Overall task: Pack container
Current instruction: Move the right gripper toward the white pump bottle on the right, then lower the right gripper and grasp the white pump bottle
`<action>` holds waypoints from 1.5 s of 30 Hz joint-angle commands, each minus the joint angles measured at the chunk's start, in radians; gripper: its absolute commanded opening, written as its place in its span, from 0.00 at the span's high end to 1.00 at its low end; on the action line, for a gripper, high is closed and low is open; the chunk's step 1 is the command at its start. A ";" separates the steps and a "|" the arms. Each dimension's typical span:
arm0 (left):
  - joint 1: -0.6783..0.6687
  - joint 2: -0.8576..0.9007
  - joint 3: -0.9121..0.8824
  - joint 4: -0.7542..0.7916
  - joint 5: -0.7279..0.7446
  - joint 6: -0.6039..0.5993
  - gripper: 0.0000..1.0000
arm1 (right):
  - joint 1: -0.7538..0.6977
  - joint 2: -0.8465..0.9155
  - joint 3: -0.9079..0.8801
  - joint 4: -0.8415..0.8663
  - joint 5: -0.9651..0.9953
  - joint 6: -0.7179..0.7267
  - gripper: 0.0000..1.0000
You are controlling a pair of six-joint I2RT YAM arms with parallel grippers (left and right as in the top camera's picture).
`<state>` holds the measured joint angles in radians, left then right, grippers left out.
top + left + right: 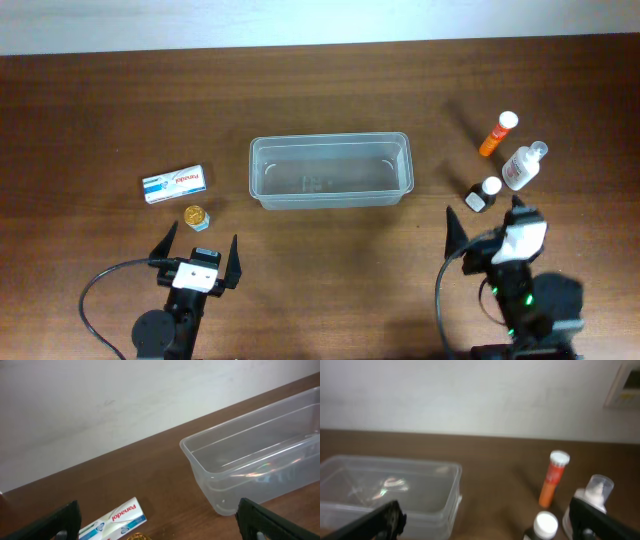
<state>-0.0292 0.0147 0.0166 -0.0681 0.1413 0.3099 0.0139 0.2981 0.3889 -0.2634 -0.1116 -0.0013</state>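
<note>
Clear rectangular plastic container (330, 172) sits empty, ahead and between the left gripper (200, 246) and right gripper (484, 225).
Both gape wide, holding nothing; a white-and-blue cardboard box (175, 184) lies ahead of the left and a small dark white-capped bottle (483, 193) just before the right, seemingly so each arm packs its own side.

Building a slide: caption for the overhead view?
Empty container mid-table; box and gold-topped item near left gripper; orange tube, clear bottle, dark bottle near right gripper; both open.
</note>
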 commanded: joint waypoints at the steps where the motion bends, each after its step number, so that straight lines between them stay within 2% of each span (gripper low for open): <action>1: 0.006 -0.010 -0.007 -0.001 -0.007 -0.003 0.01 | 0.005 0.233 0.241 -0.103 -0.008 0.010 0.02; 11: 0.006 -0.010 -0.008 -0.001 -0.007 -0.003 0.00 | -0.053 0.831 0.949 -0.631 -0.007 0.000 0.02; 16: 0.006 -0.010 -0.007 -0.001 -0.007 -0.003 0.01 | -0.116 1.025 1.125 -0.770 0.031 -0.040 0.02; 24: 0.006 -0.010 -0.008 -0.001 -0.007 -0.003 0.01 | -0.249 1.155 1.124 -0.849 0.033 -0.079 0.02; 30: 0.006 -0.010 -0.007 -0.001 -0.007 -0.003 0.01 | -0.325 1.249 1.124 -0.896 -0.040 -0.260 0.01; 41: 0.006 -0.010 -0.008 -0.001 -0.007 -0.003 0.01 | -0.420 1.343 1.124 -0.838 -0.074 -0.284 0.01; 45: 0.006 -0.010 -0.007 -0.001 -0.007 -0.003 0.01 | -0.435 1.347 1.124 -0.805 -0.097 -0.340 0.02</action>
<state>-0.0292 0.0147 0.0166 -0.0689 0.1413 0.3099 -0.4068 1.6409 1.4956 -1.0832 -0.1696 -0.2878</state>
